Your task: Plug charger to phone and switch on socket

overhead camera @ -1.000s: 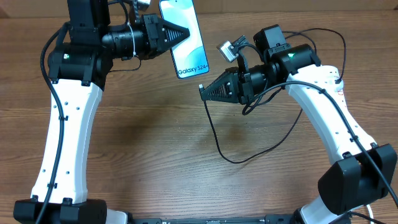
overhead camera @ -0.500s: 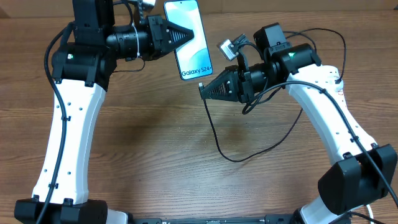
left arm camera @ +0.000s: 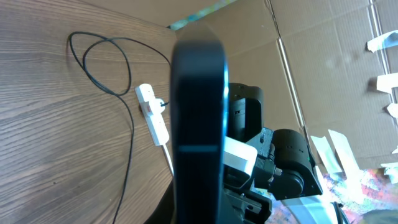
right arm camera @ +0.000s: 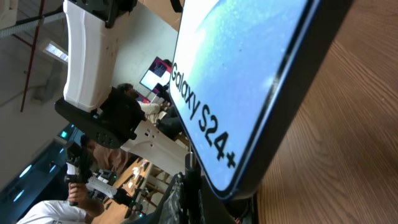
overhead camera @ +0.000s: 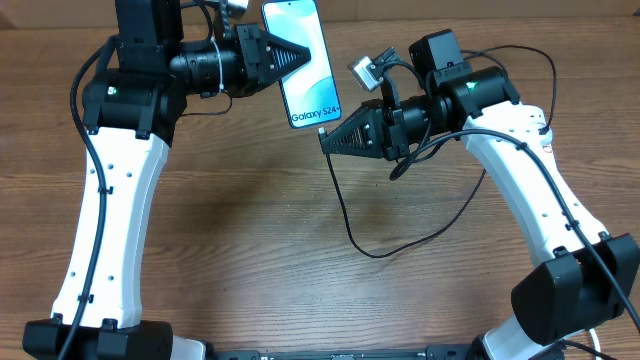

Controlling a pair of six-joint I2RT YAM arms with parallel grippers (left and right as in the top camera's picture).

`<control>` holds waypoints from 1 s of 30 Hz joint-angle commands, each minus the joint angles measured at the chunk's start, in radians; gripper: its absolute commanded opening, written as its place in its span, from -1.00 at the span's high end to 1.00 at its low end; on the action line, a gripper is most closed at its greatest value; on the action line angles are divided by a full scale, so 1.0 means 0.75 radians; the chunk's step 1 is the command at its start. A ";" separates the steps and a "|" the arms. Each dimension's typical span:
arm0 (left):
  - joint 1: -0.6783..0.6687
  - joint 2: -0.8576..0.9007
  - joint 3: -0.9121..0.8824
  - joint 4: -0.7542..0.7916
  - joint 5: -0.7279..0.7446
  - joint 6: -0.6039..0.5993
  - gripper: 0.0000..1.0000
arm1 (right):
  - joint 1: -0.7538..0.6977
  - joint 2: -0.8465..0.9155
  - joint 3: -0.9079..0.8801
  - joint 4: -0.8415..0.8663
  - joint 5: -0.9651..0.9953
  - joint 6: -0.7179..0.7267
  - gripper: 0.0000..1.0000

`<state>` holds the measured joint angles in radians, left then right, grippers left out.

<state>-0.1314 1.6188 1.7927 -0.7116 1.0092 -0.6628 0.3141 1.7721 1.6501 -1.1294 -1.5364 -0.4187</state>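
My left gripper [overhead camera: 300,56] is shut on the phone [overhead camera: 304,62] and holds it in the air at the back of the table, its lit "Galaxy S24+" screen facing up. The phone's dark edge stands in the middle of the left wrist view [left arm camera: 199,112]. My right gripper [overhead camera: 326,141] is shut on the charger connector tip [overhead camera: 322,132], right at the phone's lower edge. In the right wrist view the tip [right arm camera: 188,167] sits just under the phone's corner [right arm camera: 242,74]; I cannot tell whether it is inserted. The black cable [overhead camera: 352,230] hangs down and loops over the table. The socket [left arm camera: 153,113] lies on the table in the left wrist view.
A cardboard wall [left arm camera: 311,56] stands behind the table. The cable makes a loop [left arm camera: 99,62] on the wood near the power strip. The wood table [overhead camera: 250,250] lies below both raised grippers.
My left gripper moved the phone a little to the right. My right gripper rose slightly, bringing the connector tip up to the phone's lower edge.
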 commanded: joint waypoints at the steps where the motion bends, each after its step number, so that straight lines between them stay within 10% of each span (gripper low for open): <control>1: -0.010 -0.027 0.022 0.017 0.032 -0.034 0.91 | 0.001 0.001 0.037 0.004 -0.044 0.006 0.92; 30: -0.010 -0.027 0.022 0.016 0.070 0.014 0.92 | -0.002 0.001 0.038 0.154 -0.044 0.176 0.92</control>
<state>-0.1314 1.6188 1.7927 -0.7029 1.0092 -0.6785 0.3149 1.7721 1.6505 -1.0206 -1.5364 -0.3008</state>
